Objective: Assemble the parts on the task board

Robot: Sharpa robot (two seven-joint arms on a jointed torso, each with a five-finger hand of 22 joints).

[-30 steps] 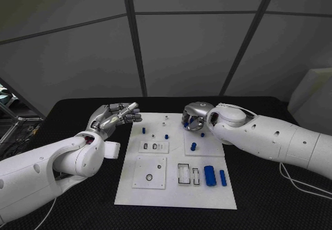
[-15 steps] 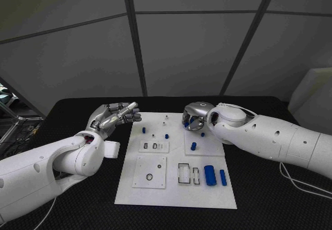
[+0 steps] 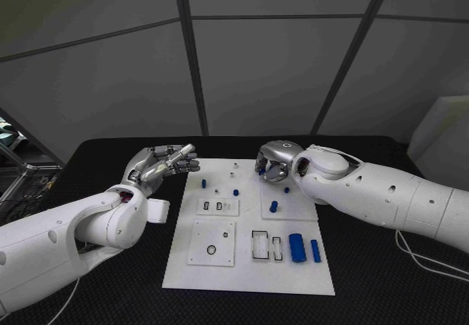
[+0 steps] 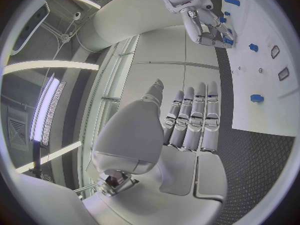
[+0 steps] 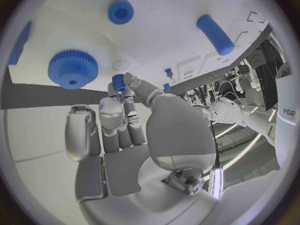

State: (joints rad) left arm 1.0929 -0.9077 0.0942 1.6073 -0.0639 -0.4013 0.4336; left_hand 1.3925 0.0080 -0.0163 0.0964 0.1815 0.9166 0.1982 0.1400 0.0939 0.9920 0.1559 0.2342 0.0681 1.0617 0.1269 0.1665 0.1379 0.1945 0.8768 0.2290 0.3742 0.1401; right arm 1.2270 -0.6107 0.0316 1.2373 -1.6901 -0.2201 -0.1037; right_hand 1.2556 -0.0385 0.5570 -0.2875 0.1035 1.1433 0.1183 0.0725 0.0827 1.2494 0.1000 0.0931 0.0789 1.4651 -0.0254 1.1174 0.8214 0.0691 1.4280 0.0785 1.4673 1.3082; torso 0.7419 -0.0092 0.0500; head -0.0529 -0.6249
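Observation:
The white task board (image 3: 249,271) lies in the middle of the black table. My right hand (image 3: 272,166) hovers over its far right part and pinches a small blue part (image 5: 119,80) between thumb and fingertips. Beneath it on the board sit a blue gear (image 5: 73,69), a round blue peg (image 5: 120,11) and a blue cylinder (image 5: 215,34). My left hand (image 3: 161,162) is raised beside the board's far left corner, fingers straight and side by side (image 4: 187,120), holding nothing. Blue pegs (image 3: 203,183) (image 3: 274,206) stand mid-board.
Near the board's front right lie a thick blue cylinder (image 3: 296,247) and a slim blue bar (image 3: 314,250), next to rectangular slots (image 3: 260,245). A plate with round holes (image 3: 212,244) sits at the front left. A white cable (image 3: 430,261) runs over the table at the right.
My right hand has shifted slightly toward the board's far edge with the small blue part still pinched. The left hand has stayed put.

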